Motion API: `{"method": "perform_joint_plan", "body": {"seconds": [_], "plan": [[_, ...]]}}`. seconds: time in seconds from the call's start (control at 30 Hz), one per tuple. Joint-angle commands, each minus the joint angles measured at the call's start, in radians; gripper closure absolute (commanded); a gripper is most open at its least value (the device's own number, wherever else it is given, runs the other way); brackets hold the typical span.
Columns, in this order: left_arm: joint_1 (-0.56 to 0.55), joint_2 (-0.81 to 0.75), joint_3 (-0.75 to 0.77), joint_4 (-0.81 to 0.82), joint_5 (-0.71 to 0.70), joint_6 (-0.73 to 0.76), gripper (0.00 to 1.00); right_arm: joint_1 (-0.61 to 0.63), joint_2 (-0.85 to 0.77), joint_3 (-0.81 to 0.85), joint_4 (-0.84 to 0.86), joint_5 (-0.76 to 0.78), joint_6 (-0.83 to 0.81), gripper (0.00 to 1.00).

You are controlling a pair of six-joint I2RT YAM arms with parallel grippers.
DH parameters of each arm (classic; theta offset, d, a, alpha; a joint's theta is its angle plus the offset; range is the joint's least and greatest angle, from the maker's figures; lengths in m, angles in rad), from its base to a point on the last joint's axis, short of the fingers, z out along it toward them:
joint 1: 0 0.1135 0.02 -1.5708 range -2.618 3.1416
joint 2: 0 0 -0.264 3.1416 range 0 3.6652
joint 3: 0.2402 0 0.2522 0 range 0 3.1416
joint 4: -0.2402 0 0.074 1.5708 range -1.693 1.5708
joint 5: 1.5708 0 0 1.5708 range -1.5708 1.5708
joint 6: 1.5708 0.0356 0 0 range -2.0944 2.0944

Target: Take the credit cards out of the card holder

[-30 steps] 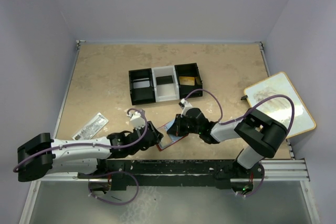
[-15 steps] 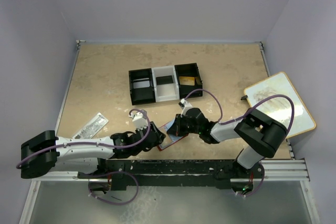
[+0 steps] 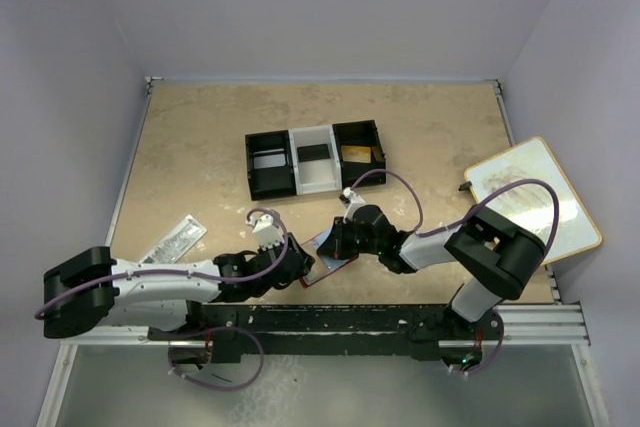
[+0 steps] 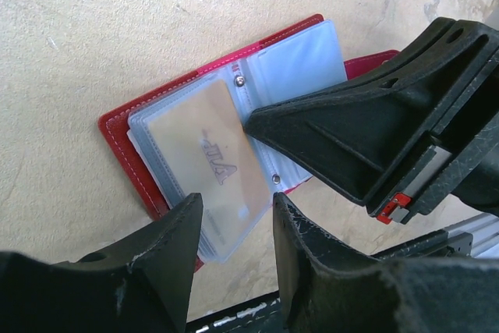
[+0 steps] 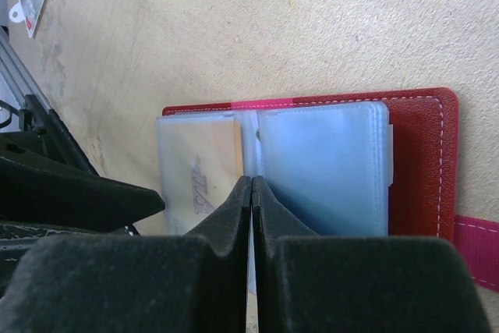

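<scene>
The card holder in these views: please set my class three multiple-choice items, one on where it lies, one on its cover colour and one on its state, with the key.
1. Where does the card holder lie?
A on a shelf
B on the table, between the left gripper and the right gripper
C in a drawer

2. Its cover is:
A green
B black
C red

3. It is:
A folded shut
B open, with a card in a clear sleeve
C held in the air

Key:
1. B, both wrist views show it flat on the table with the grippers on either side.
2. C, a red border surrounds the sleeves.
3. B, both halves lie spread, with the right gripper's shut tips at the spine.
</scene>
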State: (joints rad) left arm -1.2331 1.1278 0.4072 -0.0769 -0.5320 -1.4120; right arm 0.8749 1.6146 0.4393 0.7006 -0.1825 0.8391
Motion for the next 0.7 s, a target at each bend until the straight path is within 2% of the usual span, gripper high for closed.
{"method": "perform_joint_plan", "body": {"seconds": [0.0, 0.67], "plan": [[-0.008, 0.026, 0.000, 0.049, -0.018, -0.011, 0.61, 0.006, 0.041, -0.009, -0.154, 0.024, -0.031, 0.98], [-0.017, -0.061, -0.004, -0.061, -0.042, -0.040, 0.61, 0.006, 0.057, 0.012, -0.209, 0.060, -0.048, 0.98]]}}
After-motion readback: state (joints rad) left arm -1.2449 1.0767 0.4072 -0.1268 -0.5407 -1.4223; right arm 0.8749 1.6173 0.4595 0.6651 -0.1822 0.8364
